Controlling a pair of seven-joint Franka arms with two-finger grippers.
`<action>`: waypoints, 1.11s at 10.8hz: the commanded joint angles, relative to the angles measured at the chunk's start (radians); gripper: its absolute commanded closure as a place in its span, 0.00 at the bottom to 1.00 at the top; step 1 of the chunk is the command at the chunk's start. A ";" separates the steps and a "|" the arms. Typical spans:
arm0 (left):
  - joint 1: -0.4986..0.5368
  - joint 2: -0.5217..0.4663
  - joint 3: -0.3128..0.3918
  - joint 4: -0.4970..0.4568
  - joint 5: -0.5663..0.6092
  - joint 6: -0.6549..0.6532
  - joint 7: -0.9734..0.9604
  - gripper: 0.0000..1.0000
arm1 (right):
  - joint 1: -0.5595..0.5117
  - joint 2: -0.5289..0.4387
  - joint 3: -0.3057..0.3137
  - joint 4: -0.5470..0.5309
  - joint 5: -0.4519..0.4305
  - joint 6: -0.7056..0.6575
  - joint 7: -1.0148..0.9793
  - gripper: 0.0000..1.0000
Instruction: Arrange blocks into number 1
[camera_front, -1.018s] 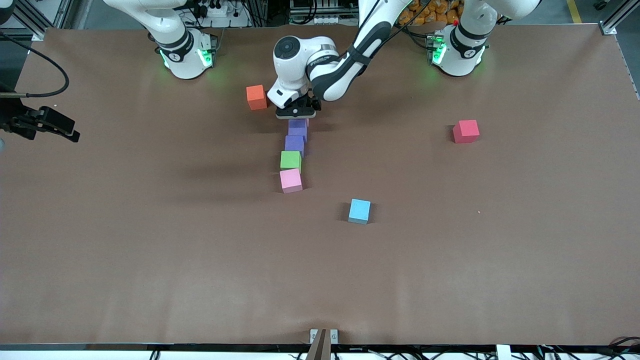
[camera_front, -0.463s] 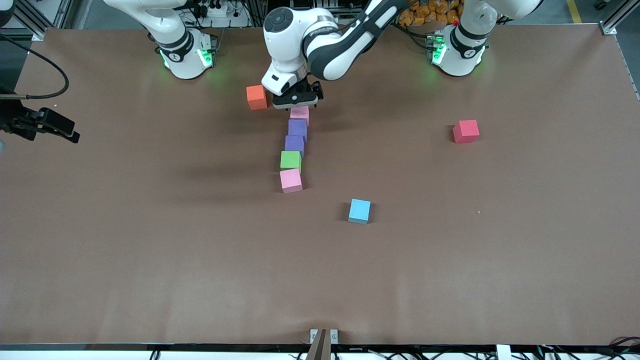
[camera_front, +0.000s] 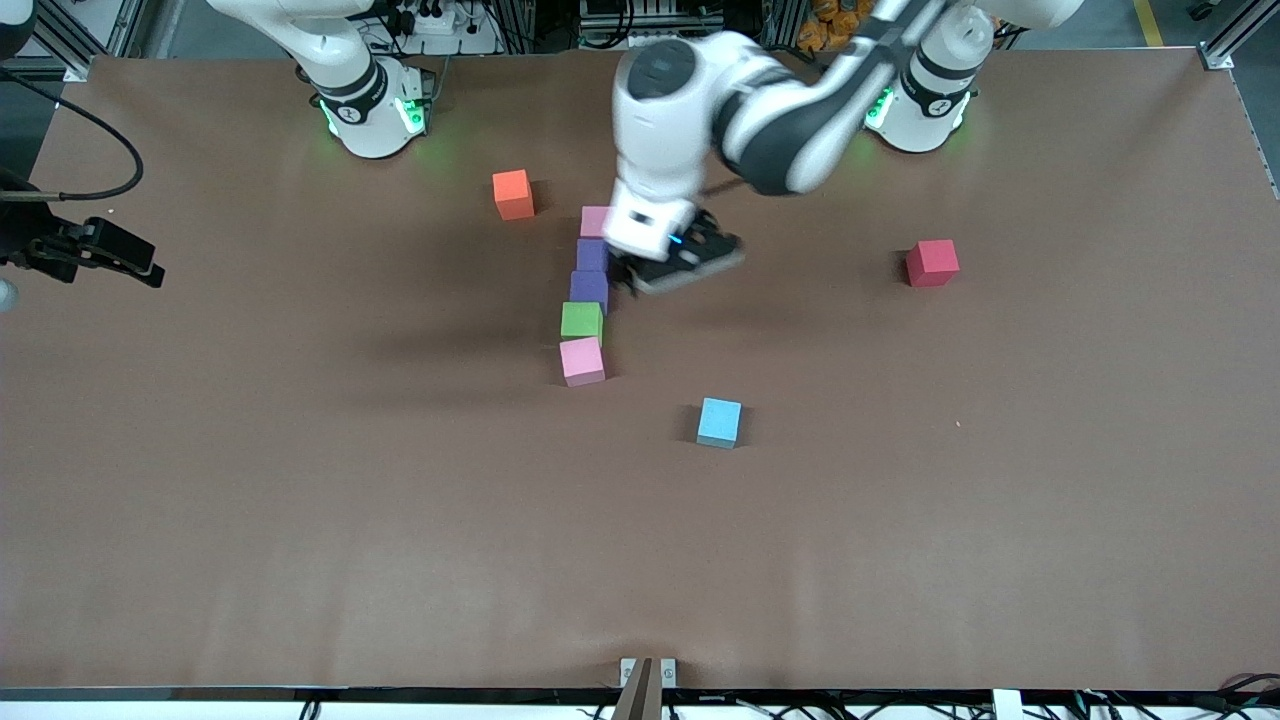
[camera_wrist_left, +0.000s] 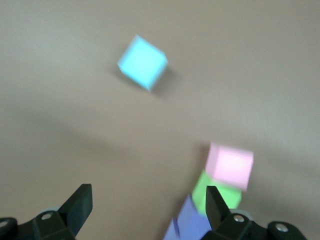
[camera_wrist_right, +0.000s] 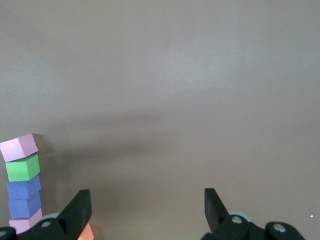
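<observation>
Five blocks lie in a line on the table: a pink block (camera_front: 597, 221) farthest from the front camera, then a purple block (camera_front: 592, 255), a second purple block (camera_front: 589, 290), a green block (camera_front: 581, 320) and a pink block (camera_front: 582, 361) nearest. My left gripper (camera_front: 685, 265) hangs open and empty just beside the purple blocks, toward the left arm's end. In the left wrist view the green block (camera_wrist_left: 202, 186) shows beside one fingertip of the left gripper. My right gripper (camera_wrist_right: 147, 200) waits open and empty high over bare table.
An orange cube (camera_front: 513, 194) sits beside the farthest pink block, toward the right arm's end. A red cube (camera_front: 932, 262) lies toward the left arm's end. A light blue cube (camera_front: 719, 422) sits nearer the front camera than the line.
My left gripper has lifted off the farthest pink block and swung toward the left arm's end, uncovering that block at the head of the line. The right arm has not moved.
</observation>
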 joint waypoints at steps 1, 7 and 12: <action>0.141 -0.026 -0.017 0.012 0.017 -0.016 0.079 0.00 | -0.019 -0.001 0.016 0.006 -0.015 -0.006 -0.007 0.00; 0.386 -0.084 -0.021 0.019 0.001 -0.113 0.395 0.00 | -0.022 0.000 0.012 0.006 -0.016 -0.007 -0.007 0.00; 0.527 -0.147 -0.023 0.008 -0.101 -0.277 0.759 0.00 | -0.024 0.002 0.011 0.006 -0.016 -0.006 -0.010 0.00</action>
